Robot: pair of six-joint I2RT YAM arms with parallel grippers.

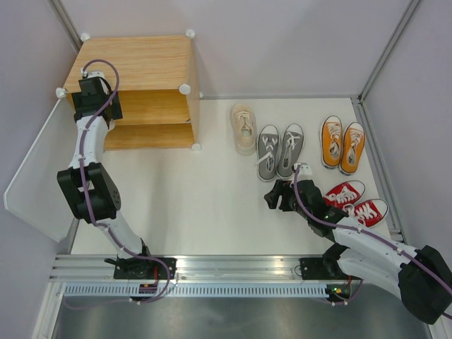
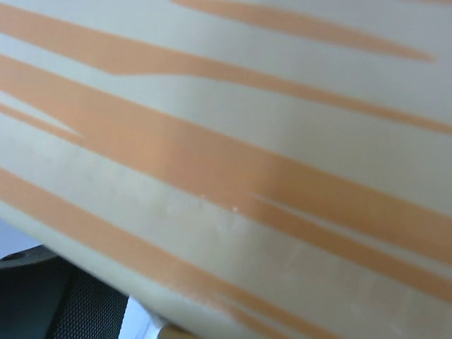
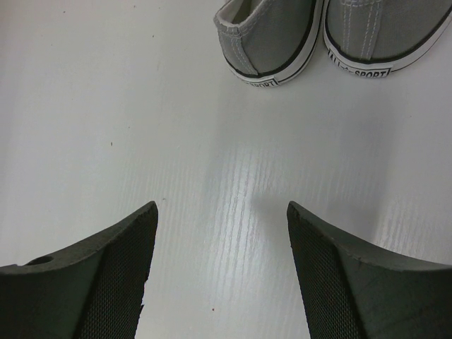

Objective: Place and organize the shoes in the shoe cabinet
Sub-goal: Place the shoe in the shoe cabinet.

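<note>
Facing the heels of the grey lace-up canvas sneakers (image 3: pixel 321 39), right of the far-left light-wood cube cabinet (image 1: pixel 134 63), your right gripper (image 3: pixel 220 212) gapes wide, so next advance and clamp one shoe; your left gripper (image 1: pixel 97 104) is wide open too.

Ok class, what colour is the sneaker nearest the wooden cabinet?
Cream: the canvas sneaker shows best in top external view.
</note>
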